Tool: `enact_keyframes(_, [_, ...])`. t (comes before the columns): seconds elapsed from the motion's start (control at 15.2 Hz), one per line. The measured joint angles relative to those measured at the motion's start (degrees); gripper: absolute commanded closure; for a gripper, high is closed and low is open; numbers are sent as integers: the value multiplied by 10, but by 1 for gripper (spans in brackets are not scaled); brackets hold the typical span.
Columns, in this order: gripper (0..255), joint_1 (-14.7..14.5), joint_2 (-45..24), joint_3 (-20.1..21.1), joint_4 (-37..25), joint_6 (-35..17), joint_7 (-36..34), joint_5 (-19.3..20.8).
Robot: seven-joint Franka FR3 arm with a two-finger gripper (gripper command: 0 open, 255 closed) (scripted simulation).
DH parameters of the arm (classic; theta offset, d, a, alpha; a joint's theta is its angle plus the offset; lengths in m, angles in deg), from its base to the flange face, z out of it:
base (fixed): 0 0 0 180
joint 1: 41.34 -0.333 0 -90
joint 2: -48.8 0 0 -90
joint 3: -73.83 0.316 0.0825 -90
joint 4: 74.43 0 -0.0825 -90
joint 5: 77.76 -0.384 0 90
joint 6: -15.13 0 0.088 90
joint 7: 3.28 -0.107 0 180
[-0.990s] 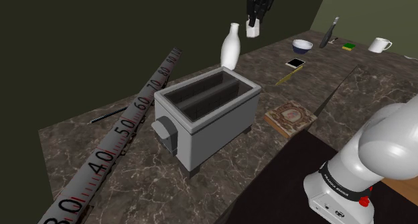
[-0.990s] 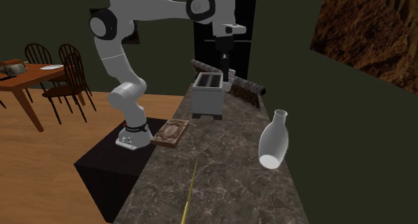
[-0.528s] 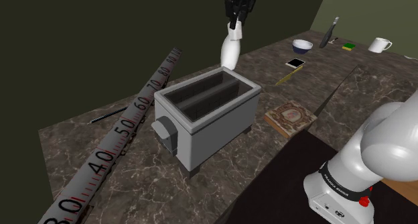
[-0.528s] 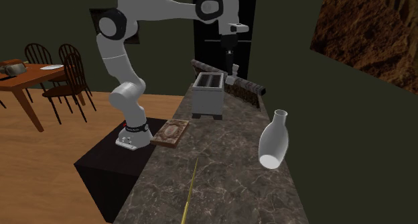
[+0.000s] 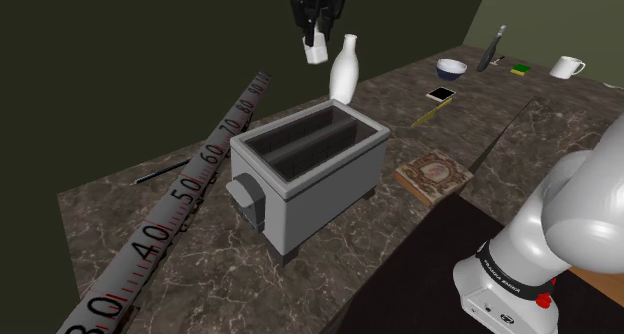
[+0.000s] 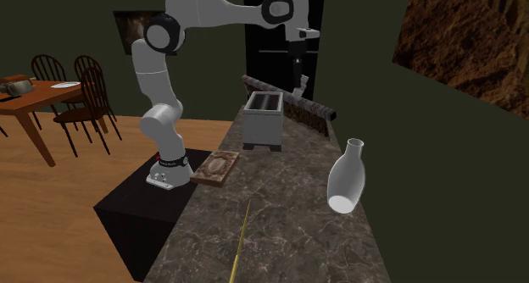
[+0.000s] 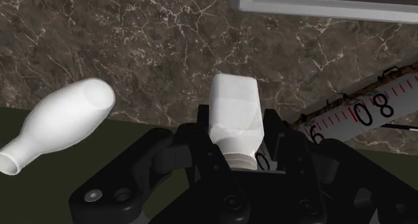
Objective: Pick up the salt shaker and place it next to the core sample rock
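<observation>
Black two-finger gripper (image 5: 317,34) is clamping small white boxy salt shaker (image 5: 316,51). Its long axis is hanging vertical, pointing down at dark marble counter (image 5: 480,117), left of white bottle-shaped vase (image 5: 344,70).

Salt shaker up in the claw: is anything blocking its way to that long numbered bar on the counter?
Nothing visible does. The gripper holds the white salt shaker in the air; the numbered bar lies to one side of it, the white bottle stands on the other, and the toaster sits nearer the stand.
</observation>
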Motion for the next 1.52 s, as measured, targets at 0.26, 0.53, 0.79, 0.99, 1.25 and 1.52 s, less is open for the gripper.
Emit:
enact_keyframes(0.26, [255, -20, -33, 19, -30, 3, -39, 7])
enact_keyframes(0.53, [255, -21, -32, 19, -2, -24, -45, 8])
enact_keyframes(0.79, [255, -20, -29, 19, 34, -57, -48, 8])
enact_keyframes(0.99, [255, -19, -26, 18, 60, -80, -50, 8])
enact_keyframes(1.25, [255, -19, -25, 18, 91, -110, -55, 9])
enact_keyframes(1.52, [255, -19, -29, 18, 116, -138, -58, 11])
